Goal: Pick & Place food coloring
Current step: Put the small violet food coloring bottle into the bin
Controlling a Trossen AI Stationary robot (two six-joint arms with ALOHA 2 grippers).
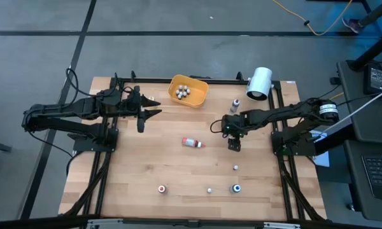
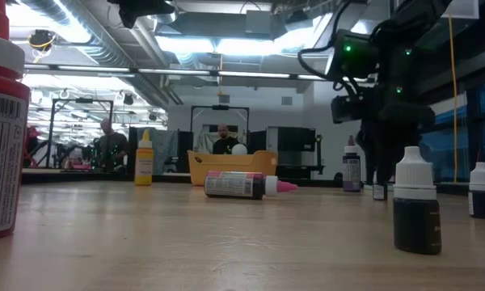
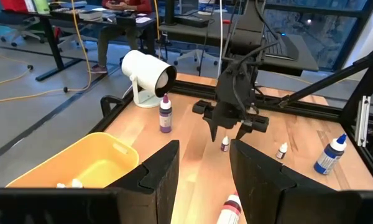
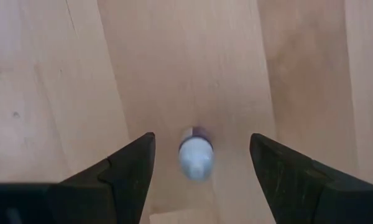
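While the left gripper [image 1: 154,107] waits empty beside the orange bowl [image 1: 189,91], fingers parted, the right gripper [image 4: 202,163] hangs wide open over a small white-capped food coloring bottle [image 4: 195,155] standing on the tabletop [image 1: 178,165], untouched.

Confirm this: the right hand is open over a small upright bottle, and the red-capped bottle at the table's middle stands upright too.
Not quite. The red-capped bottle lies on its side, as the high view shows. The right hand is indeed open over a small upright bottle.
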